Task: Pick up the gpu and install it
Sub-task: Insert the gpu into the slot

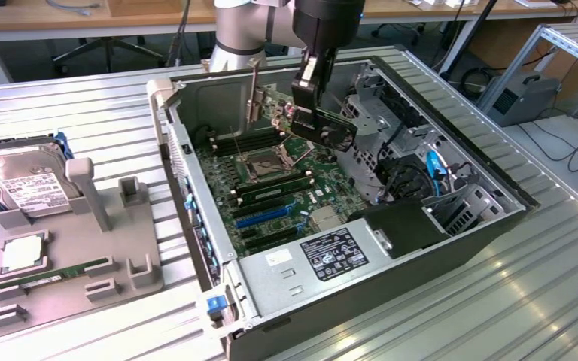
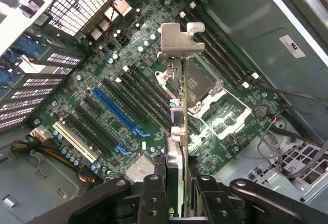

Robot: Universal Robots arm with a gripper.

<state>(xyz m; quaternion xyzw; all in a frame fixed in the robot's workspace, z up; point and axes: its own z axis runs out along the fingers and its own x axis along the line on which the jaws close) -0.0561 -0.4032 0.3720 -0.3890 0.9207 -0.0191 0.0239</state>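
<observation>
Tool (image 1: 306,105) clamped gpu (image 1: 331,132), upper centre of exterior view, above motherboard (image 1: 274,192); card sat edge-on in wrist view, bracket (image 2: 179,39) end farthest from tool.

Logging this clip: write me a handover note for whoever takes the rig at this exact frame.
Hand: shut on the gpu, which is gripped edge-on with its silver bracket at the end away from the fingers.
Where: the gpu hangs over the motherboard inside the open computer case.
Done: the gpu is picked up and over the case.
Left: the gpu is not seated in any slot; the blue slot is unoccupied.
</observation>
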